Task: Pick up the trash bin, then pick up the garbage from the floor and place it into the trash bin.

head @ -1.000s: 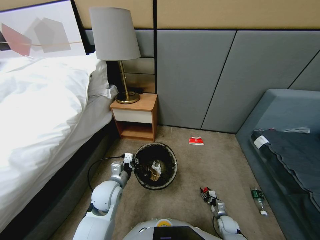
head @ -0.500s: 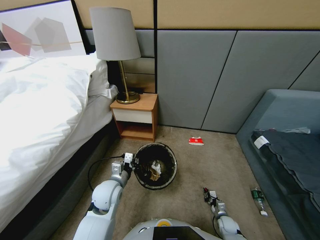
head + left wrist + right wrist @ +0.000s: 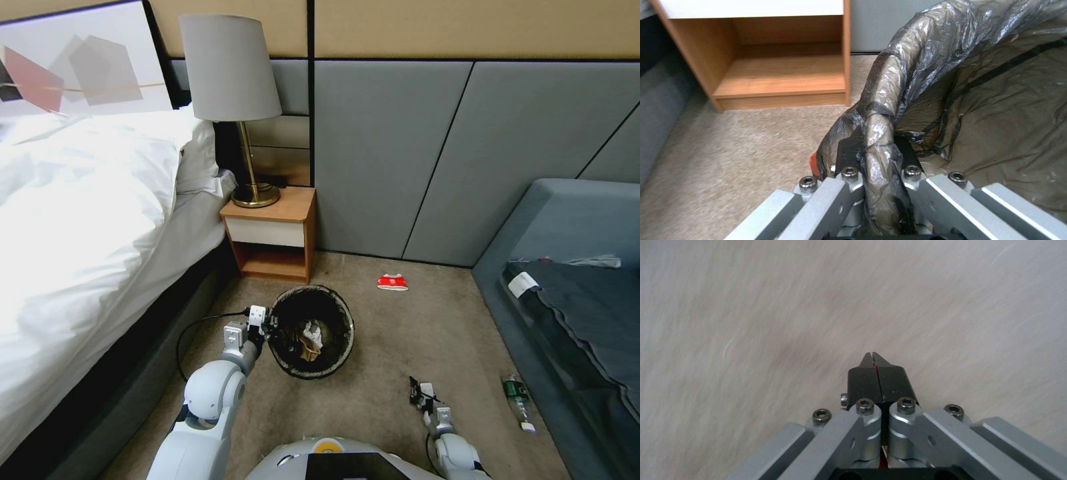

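Note:
The trash bin [image 3: 311, 331] is lined with a dark bag and is tilted with its mouth toward me. Crumpled white tissue and brown paper [image 3: 309, 339] lie inside it. My left gripper [image 3: 269, 327] is shut on the bin's near-left rim. In the left wrist view the left gripper [image 3: 878, 146] pinches the bag-covered rim [image 3: 882, 100] from both sides. My right gripper [image 3: 415, 389] hangs low over bare carpet at the lower right. The wrist view shows this right gripper [image 3: 874, 357] shut, with only a thin red line between its pads. Garbage on the floor: a red-and-white wrapper [image 3: 392, 282] and a small bottle [image 3: 517, 400].
A bed [image 3: 80, 253] runs along the left, with a wooden nightstand [image 3: 270, 233] and lamp [image 3: 230, 73] at its head. A grey sofa [image 3: 573, 280] borders the right, and the bottle lies at its foot. Open carpet [image 3: 407, 333] lies between them.
My right gripper has drawn back a little toward my base, low over the carpet. The left gripper and the bin have not moved.

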Tool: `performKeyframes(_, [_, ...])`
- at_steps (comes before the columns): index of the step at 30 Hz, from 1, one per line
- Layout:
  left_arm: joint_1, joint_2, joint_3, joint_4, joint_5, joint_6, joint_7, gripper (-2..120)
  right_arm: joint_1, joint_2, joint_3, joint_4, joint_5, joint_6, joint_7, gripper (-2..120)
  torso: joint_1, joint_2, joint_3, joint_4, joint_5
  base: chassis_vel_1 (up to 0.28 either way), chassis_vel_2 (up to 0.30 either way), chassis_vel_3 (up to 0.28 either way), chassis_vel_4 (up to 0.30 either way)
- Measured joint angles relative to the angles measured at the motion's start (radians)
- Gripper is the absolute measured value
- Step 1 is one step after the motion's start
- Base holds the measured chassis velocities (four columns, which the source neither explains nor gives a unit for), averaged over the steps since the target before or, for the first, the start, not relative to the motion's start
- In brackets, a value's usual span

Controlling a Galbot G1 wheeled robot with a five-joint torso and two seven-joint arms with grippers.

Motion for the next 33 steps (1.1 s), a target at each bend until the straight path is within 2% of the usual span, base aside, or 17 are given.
performKeyframes(1, [0.0,0.001,0.0,-0.002,-0.001,0.0,0.0,1,-0.007,-0.007,0.002,0.054,0.014,-0.018,0.001,0,0.0,0.0,0.0,0.0011,0.0018,0.0,0.0,0.0,0.0])
performKeyframes(2, [0.0,0.002,0.0,-0.003,-0.001,0.0,0.0,1,-0.02,-0.016,0.005,0.123,0.036,-0.047,0.005,0,0.0,0.0,0.0,0.001,0.0007,0.0,0.0,0.0,0.0])
performKeyframes(4, [0.001,0.003,0.0,-0.003,-0.001,0.001,-0.001,1,-0.027,-0.022,0.006,0.169,0.052,-0.065,0.008,0,0.0,0.0,0.0,0.0012,0.0003,0.0,0.0,0.0,0.0])
performKeyframes(6, [0.001,0.004,0.0,-0.005,-0.002,0.003,0.0,1,-0.042,-0.039,0.008,0.281,0.078,-0.085,0.016,0,0.0,0.0,0.0,0.0019,0.0014,0.0,0.0,0.0,0.0])
performKeyframes(7, [0.001,0.004,0.0,-0.005,-0.002,0.003,0.0,1,-0.042,-0.039,0.008,0.281,0.078,-0.085,0.016,0,0.0,0.0,0.0,0.0019,0.0014,0.0,0.0,0.0,0.0])
performKeyframes(11, [0.002,0.008,0.0,-0.01,-0.004,0.005,0.0,1,-0.064,-0.076,0.017,0.457,0.084,-0.103,0.02,0,0.0,0.0,0.0,0.0019,0.0012,0.0,0.0,0.0,0.0])
performKeyframes(12, [0.002,0.008,0.0,-0.01,-0.004,0.005,0.0,1,-0.064,-0.076,0.017,0.457,0.084,-0.103,0.02,0,0.0,0.0,0.0,0.0019,0.0012,0.0,0.0,0.0,0.0])
performKeyframes(13, [0.002,0.009,-0.001,-0.011,-0.005,0.006,0.0,1,-0.072,-0.092,0.017,0.521,0.085,-0.114,0.019,0,0.0,0.0,0.0,0.0018,0.001,0.0,0.0,0.0,0.0])
performKeyframes(17, [0.002,0.01,0.0,-0.011,-0.006,0.008,0.0,1,-0.081,-0.12,0.009,0.635,0.103,-0.158,0.018,0,0.0,0.0,0.0,0.002,0.001,0.0,0.0,0.0,0.0])
performKeyframes(25, [-0.002,0.009,0.01,-0.01,-0.002,0.014,0.0,1,-0.053,-0.166,-0.073,0.817,0.174,-0.256,0.017,0,0.0,0.0,0.0,0.0021,0.0009,0.0,0.0,0.0,0.0])
performKeyframes(29, [-0.002,0.012,0.018,-0.009,0.003,0.017,0.001,1,-0.005,-0.246,-0.172,0.931,0.276,-0.337,0.025,0,0.0,0.0,0.0,0.0022,0.0009,0.0,0.0,0.0,0.0])
performKeyframes(30, [-0.002,0.012,0.018,-0.009,0.003,0.017,0.001,1,-0.005,-0.246,-0.172,0.931,0.276,-0.337,0.025,0,0.0,0.0,0.0,0.0022,0.0009,0.0,0.0,0.0,0.0])
performKeyframes(33, [-0.003,0.012,0.027,-0.008,0.007,0.018,0.001,1,0.028,-0.318,-0.23,0.988,0.362,-0.391,0.029,0,0.0,0.0,0.0,0.0021,0.001,0.0,0.0,0.0,0.0])
